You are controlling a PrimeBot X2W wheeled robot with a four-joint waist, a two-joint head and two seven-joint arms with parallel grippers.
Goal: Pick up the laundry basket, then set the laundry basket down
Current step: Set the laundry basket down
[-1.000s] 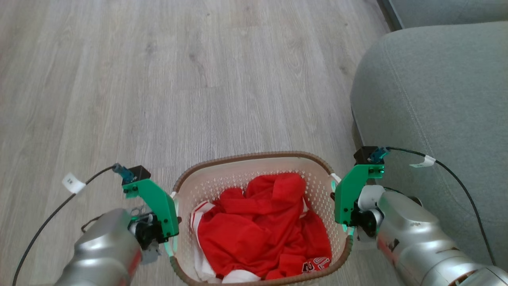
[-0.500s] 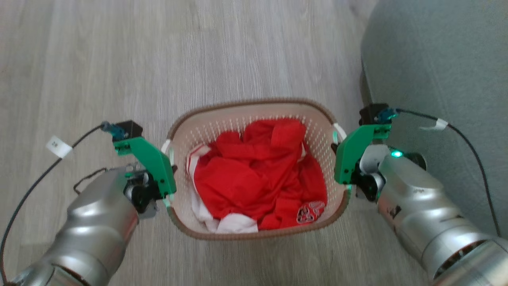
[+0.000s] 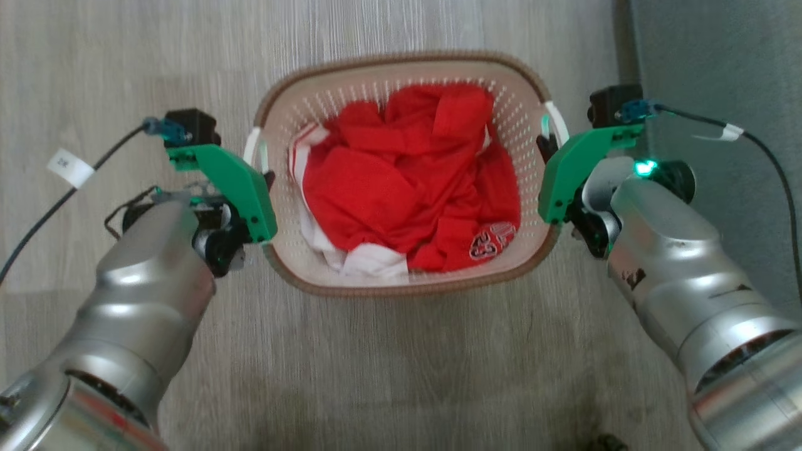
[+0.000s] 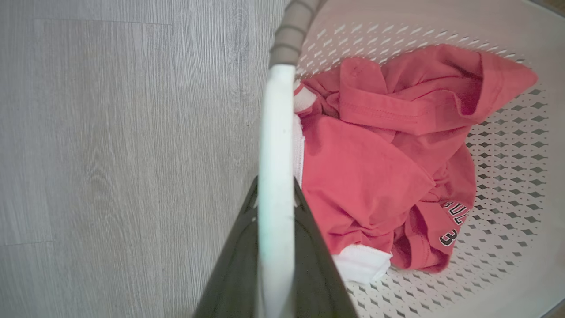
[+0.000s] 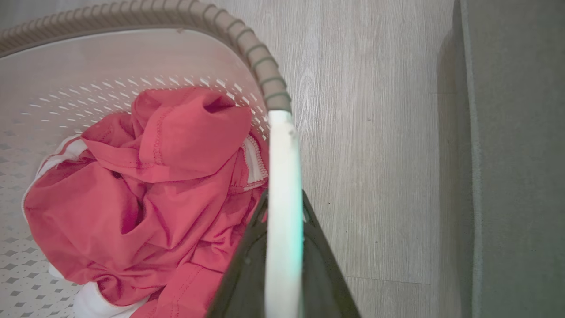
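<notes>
Two pinches, one at each end: my left gripper (image 4: 276,212) has its dark fingers (image 4: 234,274) pressed onto the white left handle (image 4: 276,141) of the laundry basket (image 3: 401,59). My right gripper (image 5: 284,212) clamps the white right handle (image 5: 284,168) the same way. In each wrist view the pale band runs up between my fingertips to the brown woven rim.

The basket is between my two forearms, straight ahead of me; whether its base is clear of the ground I cannot tell. Inside it lies a crumpled red garment (image 3: 407,181) with white trim. My left wrist view reads dark letters "BUL" above a "3" on one fold. From the head that print is a small white-outlined patch I cannot read, and my right wrist view gives the stitched seams close up.

The head view adds a white tag (image 3: 70,168) on my left cable (image 3: 37,216), its marks too small to read, and another on the right cable. Beyond is the grey wood floor (image 3: 125,50), and a grey sofa (image 3: 720,56) stands near the basket's right end.
</notes>
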